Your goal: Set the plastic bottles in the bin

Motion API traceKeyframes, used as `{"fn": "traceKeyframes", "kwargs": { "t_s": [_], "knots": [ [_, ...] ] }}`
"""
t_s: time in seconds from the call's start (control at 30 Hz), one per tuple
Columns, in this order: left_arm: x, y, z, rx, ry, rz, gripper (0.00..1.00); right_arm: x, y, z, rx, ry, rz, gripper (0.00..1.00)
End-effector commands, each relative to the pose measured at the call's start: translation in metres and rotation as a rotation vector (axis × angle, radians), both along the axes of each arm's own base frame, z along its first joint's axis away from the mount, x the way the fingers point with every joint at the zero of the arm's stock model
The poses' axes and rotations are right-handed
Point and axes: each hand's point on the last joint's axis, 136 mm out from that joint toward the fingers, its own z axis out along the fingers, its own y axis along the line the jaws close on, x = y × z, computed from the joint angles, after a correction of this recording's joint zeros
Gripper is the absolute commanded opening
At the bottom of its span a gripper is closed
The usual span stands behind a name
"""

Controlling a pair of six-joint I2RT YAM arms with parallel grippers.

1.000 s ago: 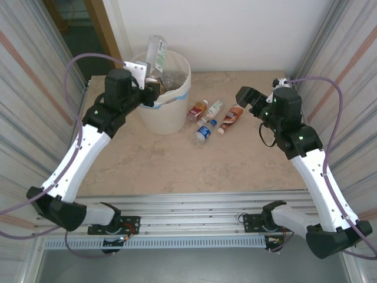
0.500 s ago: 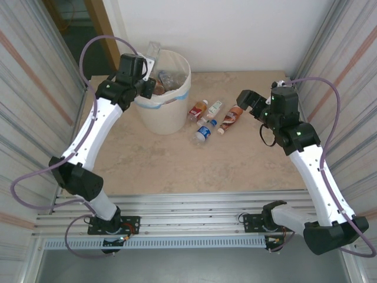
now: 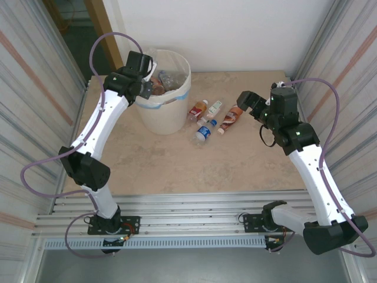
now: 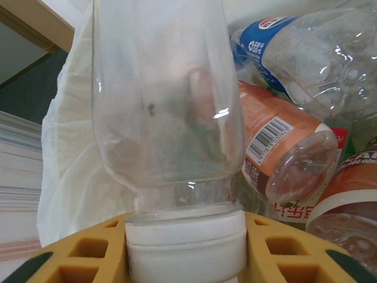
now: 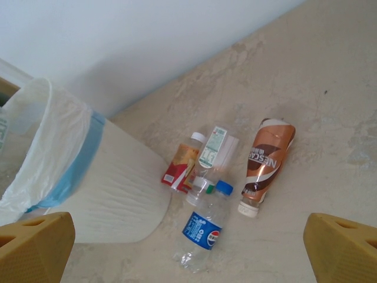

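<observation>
Over the cream-white round bin [image 3: 168, 115], the left gripper [image 4: 185, 254] clamps a clear plastic bottle [image 4: 165, 106] by its white cap [image 4: 185, 233]; several bottles [image 4: 277, 147] lie inside, four more bottles [image 5: 200, 233] wait on the table [image 3: 177, 165] near the empty, spread right gripper [image 3: 245, 98].

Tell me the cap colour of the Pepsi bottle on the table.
Blue cap; clearest in the right wrist view.

White arm links [image 3: 97, 130], black joints [image 3: 85, 171], mauve cables [image 3: 91, 56] — ochre-yellow finger pads [image 5: 35, 244] with square recesses
</observation>
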Motion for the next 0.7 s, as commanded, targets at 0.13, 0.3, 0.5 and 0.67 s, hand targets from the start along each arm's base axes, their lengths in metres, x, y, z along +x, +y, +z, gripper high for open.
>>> {"fn": "traceKeyframes", "kwargs": {
  "t_s": [0.13,0.3,0.5,0.67],
  "knots": [
    [0.0,0.015,-0.001,0.075,0.022,0.045,0.28,0.002,-0.004,-0.008,-0.013,0.024,-0.008,0.98],
    [-0.001,0.012,0.001,0.048,0.024,0.038,0.48,0.003,-0.002,-0.009,-0.01,0.028,-0.006,0.98],
    [-0.002,0.002,0.005,0.001,0.016,0.017,0.59,0.005,0.0,-0.012,-0.027,0.032,0.015,0.98],
    [-0.005,-0.007,0.012,-0.033,0.001,-0.002,0.62,0.006,-0.004,-0.021,-0.054,0.073,-0.002,0.98]
  ]
}}
